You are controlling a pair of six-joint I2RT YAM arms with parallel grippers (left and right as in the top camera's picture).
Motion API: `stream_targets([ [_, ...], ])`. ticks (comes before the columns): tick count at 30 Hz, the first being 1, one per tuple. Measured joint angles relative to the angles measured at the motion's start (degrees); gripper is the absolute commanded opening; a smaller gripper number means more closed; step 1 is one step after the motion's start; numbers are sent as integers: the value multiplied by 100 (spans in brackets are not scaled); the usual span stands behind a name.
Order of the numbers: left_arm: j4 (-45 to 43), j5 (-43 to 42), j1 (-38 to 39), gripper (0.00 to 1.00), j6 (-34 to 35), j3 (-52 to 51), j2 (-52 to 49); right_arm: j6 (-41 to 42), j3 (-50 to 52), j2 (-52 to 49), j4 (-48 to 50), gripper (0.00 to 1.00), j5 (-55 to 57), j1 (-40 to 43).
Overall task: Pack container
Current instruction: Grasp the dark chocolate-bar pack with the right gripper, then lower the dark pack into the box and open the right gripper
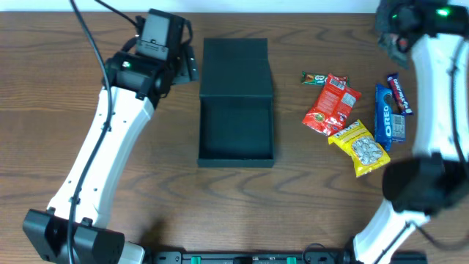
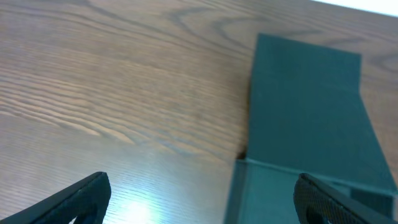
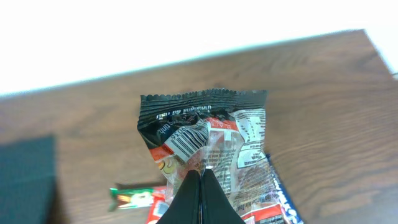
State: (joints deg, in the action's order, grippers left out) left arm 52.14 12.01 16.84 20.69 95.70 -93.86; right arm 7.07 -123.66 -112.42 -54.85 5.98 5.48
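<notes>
Starting from the near side of the wooden table (image 1: 176,191): the first thing on the right is a yellow snack packet (image 1: 359,149), the nearest of a small pile of snacks.

Dead centre is the container (image 1: 236,136). It's dark teal-green and sits flat, with its open tray on the near side and its lid flap (image 1: 236,67) folded back onto the table on the far side. It's well apart from the snacks.

Going further back on the right there are 4 more:
- a blue Oreo pack (image 1: 386,117), just right of the yellow packet
- a red packet (image 1: 331,104), right up against the yellow one's far-left corner
- a dark purple bar (image 1: 400,94), touching the Oreo pack's far end
- a small green bar (image 1: 315,77), furthest out

Far left, the left gripper (image 2: 202,190) hangs just beside the lid's left edge. Its jaws are spread wide, and all you see between the fingers is wood grain and the container's left side.

Far right, the right gripper (image 3: 200,177) is up off the table with its jaws squeezed together on the edge of a crinkly packet (image 3: 202,130). That one has a black crimped end, red and white print and a barcode. It dangles past the fingertips, with the green bar and the Oreo pack down on the table behind it. From overhead that gripper is just a blur at the far-right corner.
</notes>
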Motion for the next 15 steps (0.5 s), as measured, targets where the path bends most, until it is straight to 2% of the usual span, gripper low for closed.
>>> stream_targets([
  [4, -9, -2, -271, 95, -20, 0, -2, 435, 317, 951, 9, 2, 70, -474],
  [8, 24, -2, -514, 95, -105, 0, -2, 922, 1049, 1606, 50, 2, 142, -1552],
  [15, 31, -7, -1088, 95, -404, 0, -2, 1823, 2264, 1362, 20, 2, 52, -3383],
])
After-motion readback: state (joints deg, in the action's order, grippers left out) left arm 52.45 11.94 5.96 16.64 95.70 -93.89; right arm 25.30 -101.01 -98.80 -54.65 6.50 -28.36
